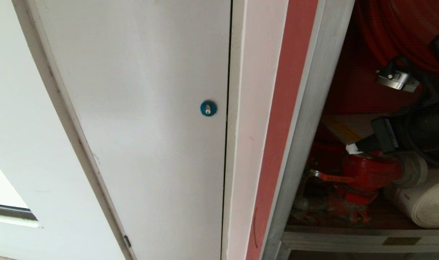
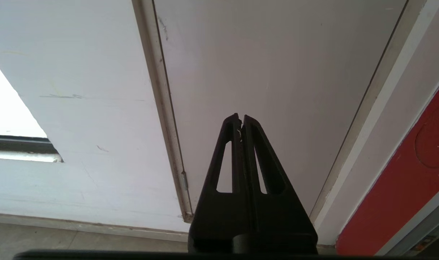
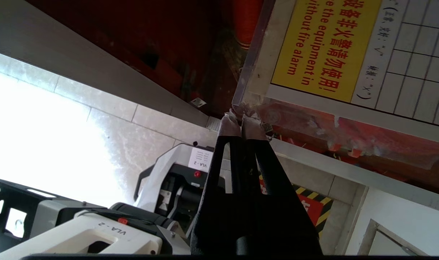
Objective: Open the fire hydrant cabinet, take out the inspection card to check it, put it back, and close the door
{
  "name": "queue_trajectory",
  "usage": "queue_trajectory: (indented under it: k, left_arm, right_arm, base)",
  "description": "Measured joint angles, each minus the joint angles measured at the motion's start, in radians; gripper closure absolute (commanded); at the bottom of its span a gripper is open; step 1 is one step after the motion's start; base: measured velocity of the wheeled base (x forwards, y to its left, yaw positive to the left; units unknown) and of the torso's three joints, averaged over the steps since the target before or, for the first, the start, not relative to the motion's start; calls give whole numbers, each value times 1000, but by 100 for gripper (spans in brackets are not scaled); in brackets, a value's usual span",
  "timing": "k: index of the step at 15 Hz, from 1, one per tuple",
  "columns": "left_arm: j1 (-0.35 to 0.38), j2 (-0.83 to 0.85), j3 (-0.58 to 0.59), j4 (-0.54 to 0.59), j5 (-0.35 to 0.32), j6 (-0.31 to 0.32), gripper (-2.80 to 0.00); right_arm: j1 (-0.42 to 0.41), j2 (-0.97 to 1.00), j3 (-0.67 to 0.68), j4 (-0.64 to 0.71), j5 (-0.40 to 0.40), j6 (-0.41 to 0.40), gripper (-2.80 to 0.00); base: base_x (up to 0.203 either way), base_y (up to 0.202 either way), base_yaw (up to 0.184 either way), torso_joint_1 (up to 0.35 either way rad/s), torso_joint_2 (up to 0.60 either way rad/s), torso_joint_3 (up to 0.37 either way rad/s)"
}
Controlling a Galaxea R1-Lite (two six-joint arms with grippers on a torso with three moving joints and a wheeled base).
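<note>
Where the head view takes in the wall, one plain white door [image 1: 140, 126] fills the left and centre of the frame, with a single round blue lock [image 1: 208, 108] near its right edge and one small hinge [image 1: 127, 241] at its lower left. One bright window opening [image 1: 2, 191] cuts into the far left. To the right of the white door runs a white jamb, then a red strip, then the silver frame of the fire hydrant cabinet [image 1: 306, 119], which stands open in the right third. Inside it, on the red floor, are one red valve [image 1: 367, 173] at centre right, one white rolled hose [image 1: 425, 202] in the lower right corner, and one red hose reel [image 1: 396, 29] at the upper right.

The right end effector [image 3: 241, 119] has its fingers pressed together with nothing between them, by the lower corner of the inspection card [image 3: 349, 50], which sits in the upper right of the right wrist view in its clear sleeve, showing one yellow warning panel with red lettering and a ruled grid. Pale tiled floor [image 3: 107, 137] and the robot's own base [image 3: 96, 231] lie below it in that view.

The left end effector [image 2: 241, 118] hangs with its fingers together and nothing between them, pointed at the white door near the floor skirting.
</note>
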Motion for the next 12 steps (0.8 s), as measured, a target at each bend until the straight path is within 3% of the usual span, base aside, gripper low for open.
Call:
queue_trajectory:
  k: [12]
  left_arm:
    - [0,0,0,0,-1,0,0]
  right_arm:
    - [29,-67,36,11,1,31,0]
  base:
    - [0,0,0,0,0,0]
